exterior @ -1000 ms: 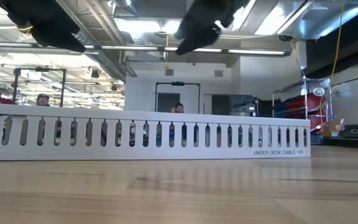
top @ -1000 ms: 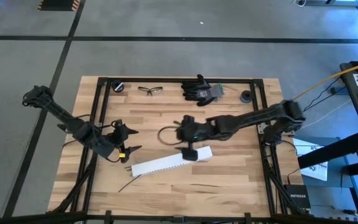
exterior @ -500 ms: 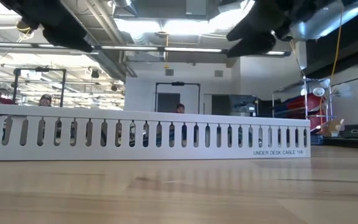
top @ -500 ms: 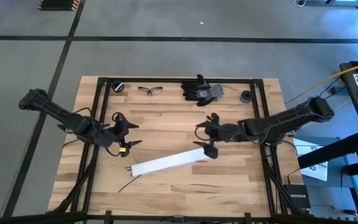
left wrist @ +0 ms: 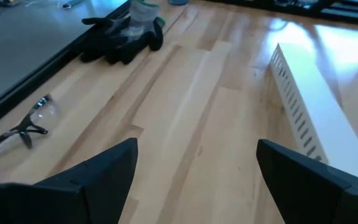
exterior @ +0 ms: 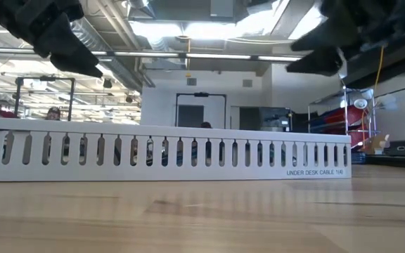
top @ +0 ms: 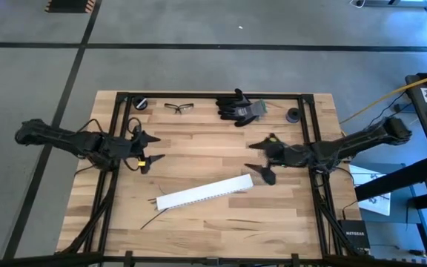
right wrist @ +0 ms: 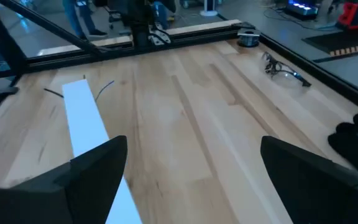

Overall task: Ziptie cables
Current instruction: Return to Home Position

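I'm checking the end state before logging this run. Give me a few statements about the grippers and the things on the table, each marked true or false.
1. The left gripper and the right gripper are both open and empty. True.
2. The right gripper rests on the white duct. False: it hangs in the air near the duct's right end, not touching it.
3. The black gloves and the safety glasses lie along the same edge of the table. True.
4. The safety glasses lie on top of the duct. False: they lie on bare wood, well away from it.
5. A thin dark cable shows by the duct's left end. True.
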